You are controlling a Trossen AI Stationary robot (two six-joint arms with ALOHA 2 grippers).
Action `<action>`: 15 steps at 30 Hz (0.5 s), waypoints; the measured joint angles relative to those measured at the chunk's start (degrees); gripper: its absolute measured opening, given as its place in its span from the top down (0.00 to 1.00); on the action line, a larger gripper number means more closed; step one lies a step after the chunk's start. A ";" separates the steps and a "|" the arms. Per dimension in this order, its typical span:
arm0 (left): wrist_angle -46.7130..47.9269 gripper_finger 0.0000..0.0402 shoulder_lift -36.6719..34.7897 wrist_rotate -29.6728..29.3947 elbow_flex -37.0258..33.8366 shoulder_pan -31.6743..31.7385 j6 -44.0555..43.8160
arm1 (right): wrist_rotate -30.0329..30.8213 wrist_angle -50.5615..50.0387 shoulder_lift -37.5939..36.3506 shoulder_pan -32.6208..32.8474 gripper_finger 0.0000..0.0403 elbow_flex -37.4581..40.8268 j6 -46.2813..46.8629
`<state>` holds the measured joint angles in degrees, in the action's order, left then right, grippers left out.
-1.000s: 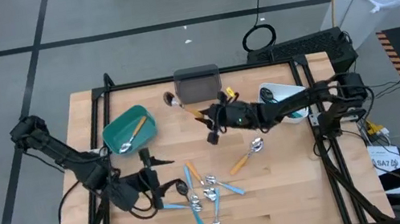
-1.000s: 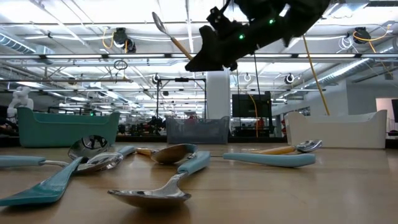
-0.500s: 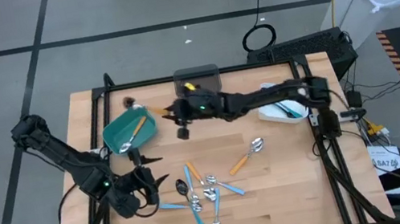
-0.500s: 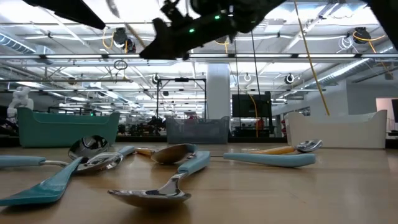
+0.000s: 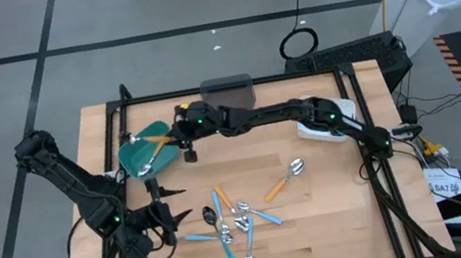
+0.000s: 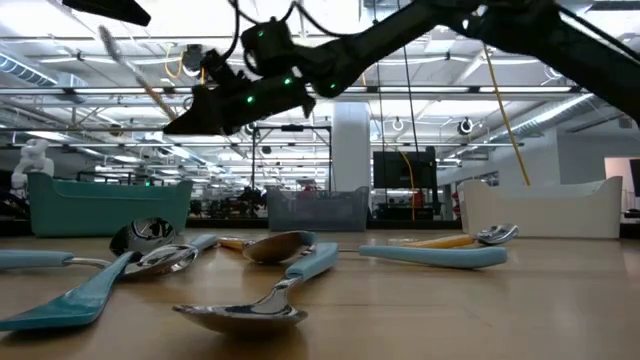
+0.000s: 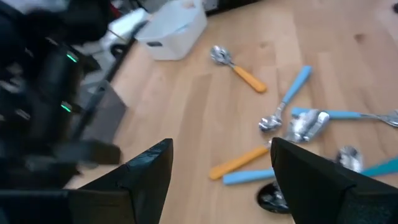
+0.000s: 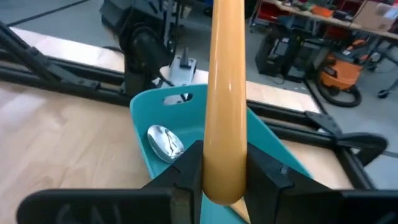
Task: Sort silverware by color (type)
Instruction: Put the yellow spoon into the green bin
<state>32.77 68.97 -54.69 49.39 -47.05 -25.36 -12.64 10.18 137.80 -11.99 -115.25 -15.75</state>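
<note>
1. Table (image 5: 340,223): carrying three bins along its far edge and the unsorted silverware pile (image 5: 232,221) lying toward its near edge, with one orange-handled spoon (image 5: 282,179) lying apart on the right side
2. Right gripper (image 5: 178,140): reaching across to the far-left corner, clenching an orange-handled utensil (image 8: 225,93) by its handle, hanging just above the teal bin (image 5: 148,151)
3. Teal bin: already holding a silver spoon (image 8: 165,140)
4. Left gripper (image 7: 221,180): hovering released near the near-left corner, beside the pile
5. Risk: the long handle is angling across the bin rim, so a release made off-centre would probably be tipping the utensil out onto the table, or striking the rim
</note>
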 joint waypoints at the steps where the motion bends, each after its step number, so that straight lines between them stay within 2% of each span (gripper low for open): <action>1: -0.04 0.33 0.00 -1.27 0.00 0.00 0.29 | -0.77 0.16 1.19 -0.02 0.81 -1.26 -0.01; 6: -0.23 0.33 0.00 -2.91 0.00 0.15 1.11 | -2.80 -0.49 5.11 -0.03 0.81 -4.47 -0.39; 15: 0.00 0.33 0.00 -3.69 0.00 0.15 1.93 | -2.65 -2.93 5.63 -0.04 0.80 -4.61 -4.40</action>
<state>32.76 68.97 -58.38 49.39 -46.89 -23.43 -15.29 7.25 143.44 -12.03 -119.85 -20.14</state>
